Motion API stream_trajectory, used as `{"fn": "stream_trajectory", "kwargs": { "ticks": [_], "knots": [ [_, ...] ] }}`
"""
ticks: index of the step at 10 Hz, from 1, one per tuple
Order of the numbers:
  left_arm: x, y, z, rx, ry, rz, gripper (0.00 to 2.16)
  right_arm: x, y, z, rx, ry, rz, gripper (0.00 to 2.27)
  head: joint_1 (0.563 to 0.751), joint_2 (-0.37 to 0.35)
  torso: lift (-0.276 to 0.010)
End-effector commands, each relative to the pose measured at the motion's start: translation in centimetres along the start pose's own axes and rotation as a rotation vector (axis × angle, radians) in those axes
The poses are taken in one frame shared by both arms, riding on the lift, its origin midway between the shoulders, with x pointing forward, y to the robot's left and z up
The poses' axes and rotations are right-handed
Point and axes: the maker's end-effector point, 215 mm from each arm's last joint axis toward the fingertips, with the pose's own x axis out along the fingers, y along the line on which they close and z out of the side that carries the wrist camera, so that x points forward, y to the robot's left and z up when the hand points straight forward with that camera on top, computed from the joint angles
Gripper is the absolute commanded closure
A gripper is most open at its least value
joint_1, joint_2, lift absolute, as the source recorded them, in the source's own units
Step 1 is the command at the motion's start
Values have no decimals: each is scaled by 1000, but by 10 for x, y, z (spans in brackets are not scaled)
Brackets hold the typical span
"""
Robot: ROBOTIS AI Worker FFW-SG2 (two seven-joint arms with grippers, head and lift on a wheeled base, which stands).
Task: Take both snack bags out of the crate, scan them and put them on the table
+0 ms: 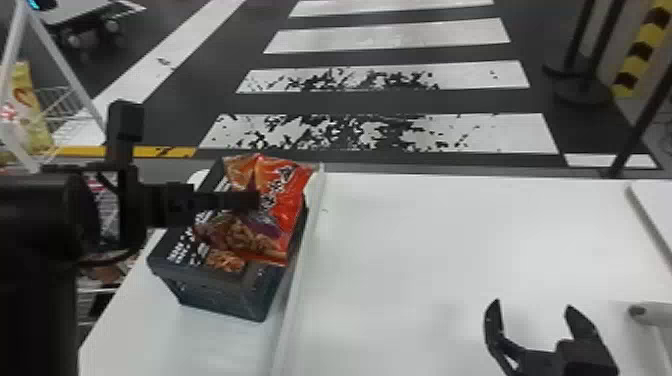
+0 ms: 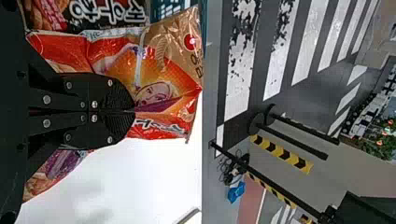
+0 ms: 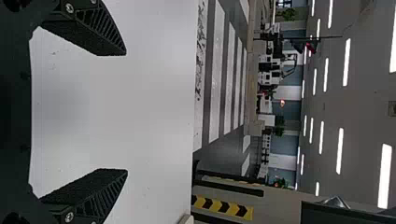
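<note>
Head view: red bag [image 1: 292, 202] over crate [image 1: 225, 299], black bag [image 1: 181, 250] inside it; left gripper [image 1: 256, 200] above crate, right gripper [image 1: 532, 306] well right of crate. Left wrist view: jaws closed, pinching red bag. Right wrist view: jaws wide apart, empty.

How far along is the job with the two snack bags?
It looks early. Done: the left gripper has a grip on the red snack bag. In hand: that bag, over the crate and not yet on the table. Left: taking out the dark snack bag, which sits in the crate, and, as far as I can judge, scanning both and putting them down.
</note>
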Motion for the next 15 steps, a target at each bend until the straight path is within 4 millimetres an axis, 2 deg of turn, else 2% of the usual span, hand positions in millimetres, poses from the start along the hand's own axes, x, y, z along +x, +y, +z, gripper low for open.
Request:
{"fn": "stream_trajectory", "kwargs": {
  "ticks": [1, 4, 7, 9, 12, 13, 15],
  "knots": [
    [23, -31, -13, -8, 10, -46, 2142, -1, -1, 2, 3, -7, -3, 97, 695, 142, -92],
    [59, -69, -43, -5, 63, -62, 2142, -1, -4, 4, 3, -10, -7, 97, 695, 68, -92],
    [100, -102, -98, -44, 176, -93, 2142, -2, -6, 9, 5, -18, -11, 97, 695, 3, -92],
    [122, -114, -141, -53, 269, -81, 2142, -5, -9, 19, 14, -51, -16, 100, 695, -43, -92],
    [150, -129, -192, -49, 395, -56, 2142, -9, -13, 26, 18, -64, -22, 100, 695, -88, -92],
    [159, -139, -198, -47, 402, -76, 2142, -12, -14, 29, 20, -68, -24, 100, 695, -107, -92],
    [180, -147, -188, 13, 324, -59, 2142, -15, -22, 30, 19, -69, -37, 100, 695, -139, -92]
  ]
}}
